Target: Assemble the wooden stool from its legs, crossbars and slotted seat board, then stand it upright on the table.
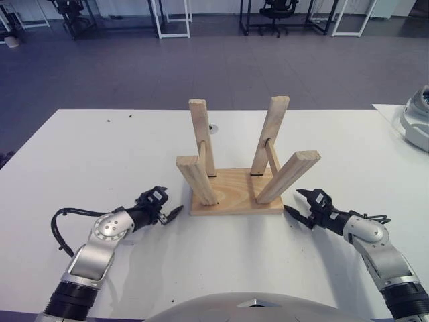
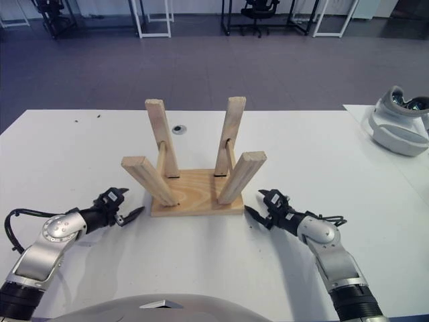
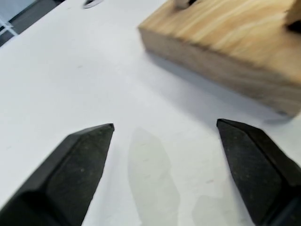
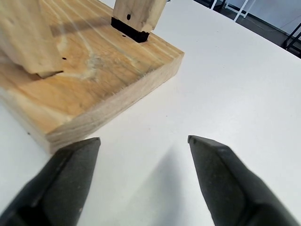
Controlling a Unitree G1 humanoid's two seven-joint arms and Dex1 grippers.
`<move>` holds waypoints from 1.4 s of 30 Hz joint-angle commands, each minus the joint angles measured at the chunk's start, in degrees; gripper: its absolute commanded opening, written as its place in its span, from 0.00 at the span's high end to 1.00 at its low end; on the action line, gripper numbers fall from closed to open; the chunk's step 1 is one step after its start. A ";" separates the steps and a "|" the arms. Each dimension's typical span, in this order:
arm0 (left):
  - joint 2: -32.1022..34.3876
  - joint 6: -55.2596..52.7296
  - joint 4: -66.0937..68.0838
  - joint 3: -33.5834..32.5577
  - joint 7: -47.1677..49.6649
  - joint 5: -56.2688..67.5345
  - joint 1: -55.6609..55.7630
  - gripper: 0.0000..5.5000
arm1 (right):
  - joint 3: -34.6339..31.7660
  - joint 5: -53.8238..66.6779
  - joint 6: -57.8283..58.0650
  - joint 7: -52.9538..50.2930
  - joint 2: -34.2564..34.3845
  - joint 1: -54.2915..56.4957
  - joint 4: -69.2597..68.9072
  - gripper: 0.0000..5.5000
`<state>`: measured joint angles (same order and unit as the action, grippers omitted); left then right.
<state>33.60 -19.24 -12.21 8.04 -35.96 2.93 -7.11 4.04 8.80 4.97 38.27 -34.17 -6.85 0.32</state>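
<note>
Stool [image 1: 234,194] between left hand [image 1: 175,213], right hand [image 1: 293,200].

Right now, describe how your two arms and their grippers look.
Both arms wear rounded silver-grey metal shells. The left arm has a round joint cap with small screws and a looping black cable; the right arm carries thinner black wires. The left gripper and right gripper are black, each with two matte wedge-shaped fingers tapering to points.
</note>
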 commanded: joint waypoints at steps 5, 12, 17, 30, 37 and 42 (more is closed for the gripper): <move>-2.36 -11.26 -7.72 2.50 -1.77 4.87 1.84 0.26 | 2.08 3.50 7.71 2.95 1.16 -0.66 -10.53 0.36; 7.03 -20.52 -21.65 -8.87 -12.47 17.23 1.41 0.26 | -5.12 19.37 23.10 8.41 -3.55 -3.07 -28.07 0.36; 11.86 -22.32 -26.09 -15.49 -16.40 22.76 1.14 0.26 | -14.41 28.38 30.00 11.32 -9.53 -5.32 -36.18 0.36; 21.99 -15.44 -18.43 -18.12 -21.28 17.72 -6.90 0.26 | -21.64 29.09 31.93 13.68 -14.70 -8.88 -35.72 0.36; 26.71 -1.92 -7.32 -14.42 -29.38 12.55 -4.74 0.26 | -18.09 21.52 22.86 23.31 -21.09 -7.64 -29.25 0.36; 21.86 1.55 -3.77 -7.83 -33.69 14.90 5.90 0.26 | -10.09 22.55 22.62 23.52 -16.31 -2.33 -29.79 0.36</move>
<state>56.81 -18.93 -17.56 -2.21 -67.70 17.38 -4.70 -8.43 31.47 28.18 62.34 -52.39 -11.72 -30.24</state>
